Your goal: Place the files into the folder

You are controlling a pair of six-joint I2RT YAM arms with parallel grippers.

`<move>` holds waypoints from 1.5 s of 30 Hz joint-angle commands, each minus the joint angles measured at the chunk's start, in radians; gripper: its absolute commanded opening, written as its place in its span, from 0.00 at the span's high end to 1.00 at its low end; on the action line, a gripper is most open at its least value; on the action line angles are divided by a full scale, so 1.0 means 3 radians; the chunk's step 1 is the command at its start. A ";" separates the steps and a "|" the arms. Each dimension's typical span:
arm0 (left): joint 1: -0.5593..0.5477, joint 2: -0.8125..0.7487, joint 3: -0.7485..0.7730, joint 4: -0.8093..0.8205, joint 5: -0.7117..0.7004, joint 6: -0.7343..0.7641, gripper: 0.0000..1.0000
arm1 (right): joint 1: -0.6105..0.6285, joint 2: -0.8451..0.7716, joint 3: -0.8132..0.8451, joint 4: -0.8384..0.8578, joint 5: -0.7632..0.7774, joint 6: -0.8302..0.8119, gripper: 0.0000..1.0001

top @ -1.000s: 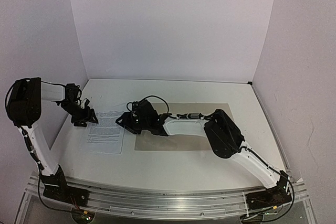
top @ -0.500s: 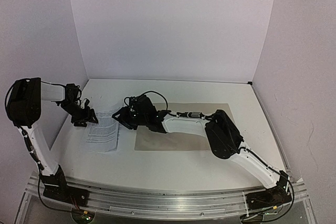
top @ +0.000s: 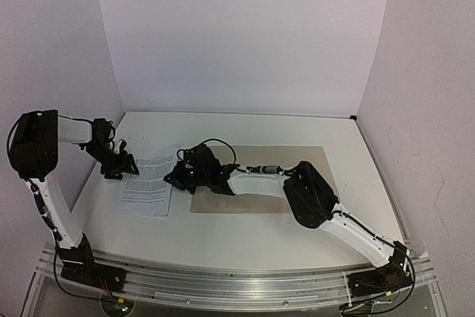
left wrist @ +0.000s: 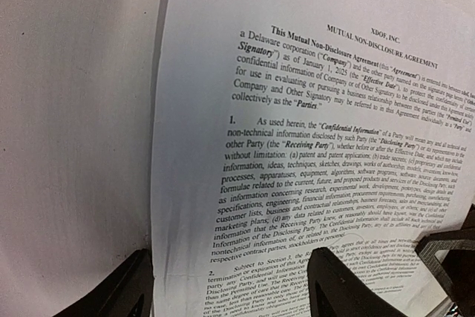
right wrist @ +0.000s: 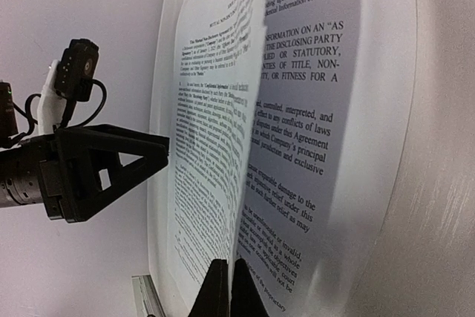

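Right gripper [right wrist: 223,291]: pressed together, pinching lifted edge of the files [top: 146,187], these lying on table just left of the folder [top: 297,155]. Left gripper [left wrist: 230,291]: spread wide, straddling files' opposite edge, fingertips cut off. Folder's left edge hidden under right arm.

Top external: fixed, high behind the arm bases, facing down and forward, far, takes in whole table [top: 245,235]
Left wrist: close above files [left wrist: 312,146], looking steeply down onto them
Right wrist: close, grazing same files; shares left gripper [top: 122,170] with top view
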 commanded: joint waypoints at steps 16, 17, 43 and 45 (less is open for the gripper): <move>0.0004 -0.0562 0.1209 -0.0720 0.0187 0.0773 0.11 | -0.0457 -0.1569 -0.0582 0.0119 -0.0431 -0.0754 1.00; -0.0001 -0.0574 0.1282 -0.0749 0.0223 0.0810 0.11 | -0.0561 -0.1726 -0.0756 0.0097 -0.0488 -0.0851 1.00; -0.2080 0.0306 0.0821 -0.0065 0.0086 0.2342 0.14 | -0.2074 -0.3287 -0.3363 -0.1509 -0.0457 -0.2918 1.00; -0.2123 0.0318 0.0685 0.0055 0.0027 0.2355 0.14 | -0.2074 -0.3326 -0.3292 -0.1567 -0.0388 -0.2968 1.00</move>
